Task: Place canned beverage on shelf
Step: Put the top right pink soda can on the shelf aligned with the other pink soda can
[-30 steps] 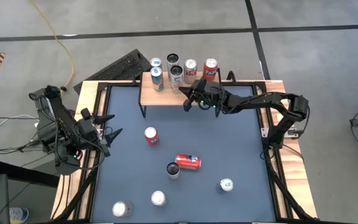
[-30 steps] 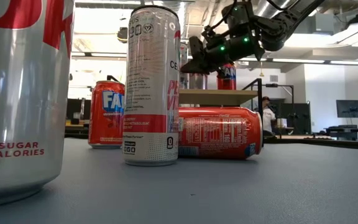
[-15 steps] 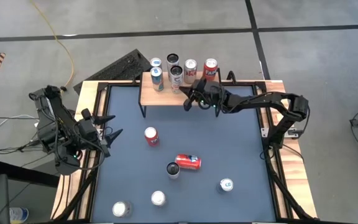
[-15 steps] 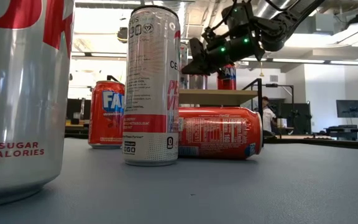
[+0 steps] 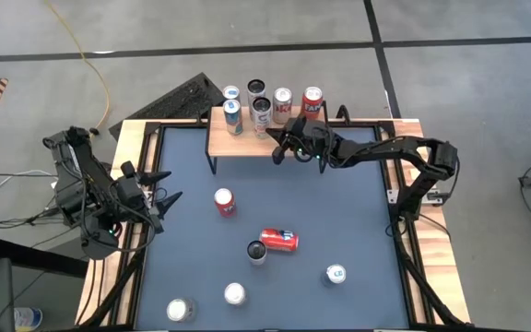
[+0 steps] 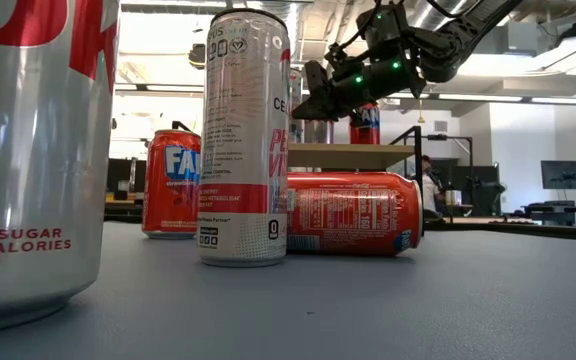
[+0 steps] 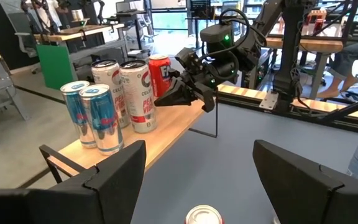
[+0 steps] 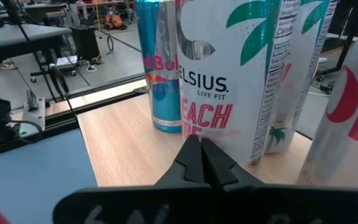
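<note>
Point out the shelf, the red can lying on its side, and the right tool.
shelf (image 5: 238, 145): high view, bare wooden top.
red can lying on its side (image 5: 279, 240): high view, middle of its body.
right tool (image 5: 277, 152): high view, shut fingertips over the shelf's edge.

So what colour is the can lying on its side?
Red with white writing: the tipped-over drink can on the grey table, clearest in the low view.

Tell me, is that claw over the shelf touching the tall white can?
Touching. In the right wrist view, the right claw is shut with its tips up against the white Celsius can, and no bare wood of the shelf shows between them.
</note>
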Robot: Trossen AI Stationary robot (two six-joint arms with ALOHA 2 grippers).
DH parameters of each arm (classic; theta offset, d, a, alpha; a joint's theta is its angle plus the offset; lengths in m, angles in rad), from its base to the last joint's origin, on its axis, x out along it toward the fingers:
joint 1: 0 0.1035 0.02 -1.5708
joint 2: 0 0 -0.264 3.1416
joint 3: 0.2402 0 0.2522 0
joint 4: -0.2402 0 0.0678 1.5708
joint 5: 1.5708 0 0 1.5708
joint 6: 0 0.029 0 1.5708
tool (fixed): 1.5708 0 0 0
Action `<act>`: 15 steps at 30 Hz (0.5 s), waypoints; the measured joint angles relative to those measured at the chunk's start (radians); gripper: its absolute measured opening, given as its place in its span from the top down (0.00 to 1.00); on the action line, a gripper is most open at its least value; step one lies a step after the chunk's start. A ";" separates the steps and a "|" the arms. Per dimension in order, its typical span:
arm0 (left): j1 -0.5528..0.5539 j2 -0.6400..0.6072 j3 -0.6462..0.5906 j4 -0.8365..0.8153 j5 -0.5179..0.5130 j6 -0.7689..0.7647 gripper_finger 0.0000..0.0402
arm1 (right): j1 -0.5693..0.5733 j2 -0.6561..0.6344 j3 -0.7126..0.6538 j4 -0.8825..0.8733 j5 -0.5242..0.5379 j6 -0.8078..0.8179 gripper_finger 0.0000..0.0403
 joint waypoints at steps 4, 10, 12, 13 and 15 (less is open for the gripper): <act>0.000 0.000 0.000 0.006 0.001 0.000 0.28 | -0.004 0.000 0.000 0.003 -0.038 0.000 1.00; 0.000 0.000 0.000 0.007 0.009 0.038 0.28 | -0.025 0.000 0.000 -0.024 -0.099 0.003 1.00; 0.000 0.000 0.000 0.007 0.003 0.039 0.28 | -0.028 0.000 0.000 -0.025 -0.098 0.004 1.00; 0.000 0.000 0.000 0.007 0.003 0.037 0.28 | -0.030 0.000 0.000 -0.023 -0.098 0.004 1.00; 0.000 0.000 0.000 0.007 0.004 0.029 0.28 | -0.035 0.000 0.000 -0.016 -0.098 0.004 1.00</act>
